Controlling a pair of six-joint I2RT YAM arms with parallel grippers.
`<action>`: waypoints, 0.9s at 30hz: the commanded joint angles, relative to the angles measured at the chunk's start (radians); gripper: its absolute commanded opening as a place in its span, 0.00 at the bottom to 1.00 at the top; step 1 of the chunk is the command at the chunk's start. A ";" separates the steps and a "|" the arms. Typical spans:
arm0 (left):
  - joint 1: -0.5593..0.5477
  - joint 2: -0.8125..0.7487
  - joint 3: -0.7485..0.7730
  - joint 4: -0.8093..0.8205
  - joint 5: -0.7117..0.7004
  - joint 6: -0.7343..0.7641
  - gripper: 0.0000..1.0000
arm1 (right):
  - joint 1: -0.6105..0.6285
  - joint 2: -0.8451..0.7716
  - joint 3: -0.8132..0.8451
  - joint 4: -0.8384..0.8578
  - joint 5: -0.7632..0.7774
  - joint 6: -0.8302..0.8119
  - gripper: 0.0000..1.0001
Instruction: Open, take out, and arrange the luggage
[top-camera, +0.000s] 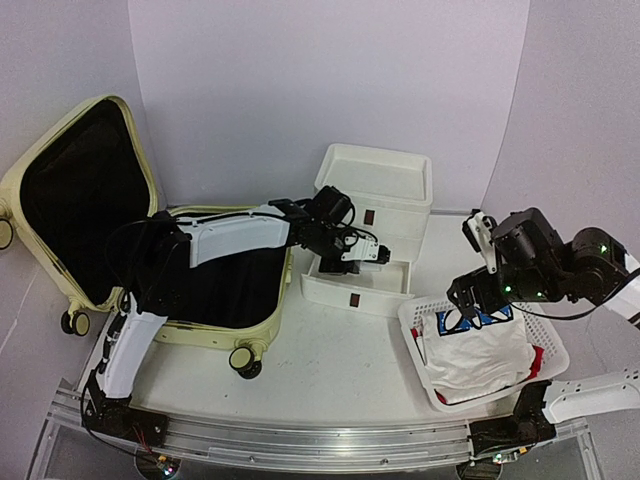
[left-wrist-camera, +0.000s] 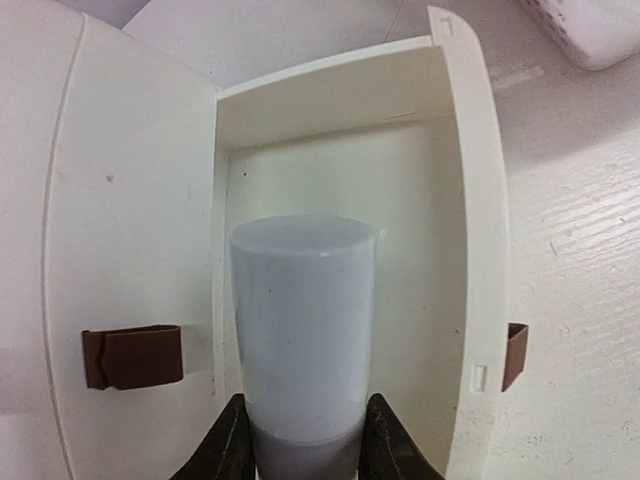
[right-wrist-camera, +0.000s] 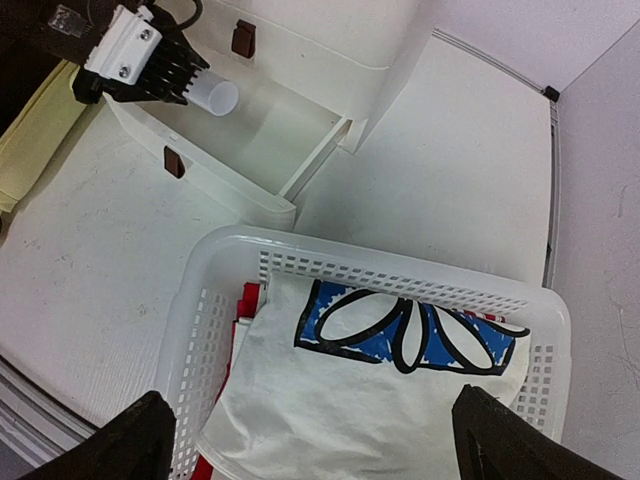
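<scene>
Left claw (left-wrist-camera: 305, 440): clamped on a pale tube (left-wrist-camera: 303, 330) (gripped at its near end in the wrist view), over the pulled-out bottom drawer (left-wrist-camera: 340, 180)
Right claw (right-wrist-camera: 320, 440): fingers wide apart, holding nothing, above the basket (right-wrist-camera: 390, 265)
Load in basket: white cloth (right-wrist-camera: 350, 400) with blue print
Suitcase (top-camera: 220, 333): left side of table (top-camera: 330, 370), lying open, lid standing up at far left, black lining showing
Drawer box (top-camera: 375, 185): between suitcase and basket

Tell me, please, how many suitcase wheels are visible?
3 wheels: one at the left edge, one below the lid, one at the suitcase's front corner; a fourth may be hidden.
</scene>
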 joint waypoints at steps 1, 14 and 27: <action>0.003 0.066 0.118 -0.032 -0.070 -0.019 0.25 | 0.001 0.007 0.040 0.015 0.004 0.013 0.98; 0.002 0.114 0.163 -0.071 -0.102 -0.042 0.49 | 0.001 0.027 0.042 0.015 0.015 0.009 0.98; 0.030 -0.315 -0.023 -0.073 0.080 -0.256 0.64 | 0.002 0.120 0.092 0.017 0.057 -0.104 0.98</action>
